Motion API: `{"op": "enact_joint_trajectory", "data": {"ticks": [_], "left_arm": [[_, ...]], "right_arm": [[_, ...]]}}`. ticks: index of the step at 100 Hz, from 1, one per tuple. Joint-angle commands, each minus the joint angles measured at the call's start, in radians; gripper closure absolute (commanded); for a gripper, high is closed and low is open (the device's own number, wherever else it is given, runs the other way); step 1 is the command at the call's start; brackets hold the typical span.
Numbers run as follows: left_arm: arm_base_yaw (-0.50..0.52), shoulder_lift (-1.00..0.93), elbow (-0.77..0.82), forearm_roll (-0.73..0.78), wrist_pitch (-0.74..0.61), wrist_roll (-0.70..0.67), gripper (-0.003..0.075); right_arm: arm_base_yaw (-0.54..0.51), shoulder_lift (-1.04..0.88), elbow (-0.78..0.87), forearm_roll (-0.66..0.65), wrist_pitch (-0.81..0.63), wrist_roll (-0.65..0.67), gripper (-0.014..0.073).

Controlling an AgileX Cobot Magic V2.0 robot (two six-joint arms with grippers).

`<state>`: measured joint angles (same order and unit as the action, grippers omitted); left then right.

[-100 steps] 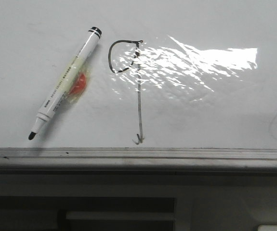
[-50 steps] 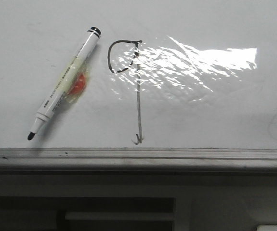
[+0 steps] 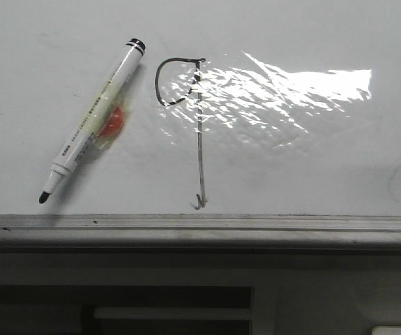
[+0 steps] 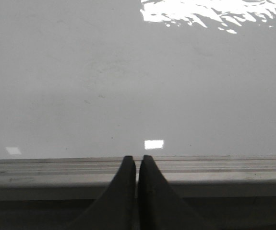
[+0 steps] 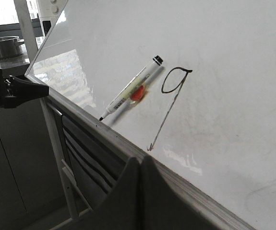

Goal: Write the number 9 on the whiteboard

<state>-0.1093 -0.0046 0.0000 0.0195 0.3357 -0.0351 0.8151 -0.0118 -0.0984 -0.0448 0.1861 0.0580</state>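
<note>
Glossy and white, the whiteboard (image 3: 312,167) fills most of the front view, its film wrinkled and throwing back a bright patch of glare to the right of the drawn figure. Along its near edge runs a grey metal rail (image 3: 200,229), with a dark cabinet front (image 3: 186,300) below it. In the right wrist view a window and a metal pot (image 5: 3,45) show past the board's far corner.

On the board stands the number 9 (image 3: 199,139): a rounded loop, a long straight stem and a small hook that ends just short of the rail. A marker (image 3: 92,120) lies uncapped just beside the figure's loop, slanted, black tip toward the rail, an orange-red blob under its barrel.

Both grippers are off the board, at the rail side. The left gripper (image 4: 137,165) has its fingers pressed together, holding nothing. The right gripper (image 5: 140,165) is likewise closed and empty, well apart from the marker.
</note>
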Motion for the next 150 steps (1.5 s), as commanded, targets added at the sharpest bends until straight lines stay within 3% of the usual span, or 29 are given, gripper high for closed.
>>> {"op": "enact_joint_trajectory", "data": {"ticks": [1,42,60,69,86,98,118,138,150], "left_arm": [[0.001,-0.028,0.020,0.003,-0.044,0.002,0.0741],[0.001,-0.028,0.020,0.003,-0.044,0.002,0.0741],[0.001,-0.028,0.020,0.003,-0.044,0.002,0.0741],[0.001,-0.028,0.020,0.003,-0.044,0.002,0.0741],[0.001,-0.028,0.020,0.003,-0.044,0.002,0.0741],[0.001,-0.028,0.020,0.003,-0.044,0.002,0.0741],[0.001,-0.028,0.020,0.003,-0.045,0.002,0.0741],[0.001,-0.028,0.020,0.003,-0.045,0.002,0.0741],[0.001,-0.028,0.020,0.003,-0.046,0.002,0.0741]], "right_arm": [[0.002,0.005,-0.027,-0.008,-0.085,-0.004,0.0656],[-0.010,0.005,-0.026,-0.008,-0.085,-0.004,0.0656],[-0.124,0.005,-0.023,-0.117,-0.115,-0.004,0.0656],[-0.233,0.005,-0.002,-0.162,-0.225,-0.004,0.0656],[-0.470,0.005,0.143,-0.096,-0.623,-0.004,0.0656],[-0.601,0.005,0.139,-0.039,-0.530,-0.003,0.0656],[-0.813,0.005,0.139,-0.035,-0.207,-0.003,0.0656],[-0.903,-0.015,0.139,-0.029,0.095,-0.003,0.0656],[-0.917,-0.015,0.139,-0.023,0.129,-0.003,0.0656]]}}
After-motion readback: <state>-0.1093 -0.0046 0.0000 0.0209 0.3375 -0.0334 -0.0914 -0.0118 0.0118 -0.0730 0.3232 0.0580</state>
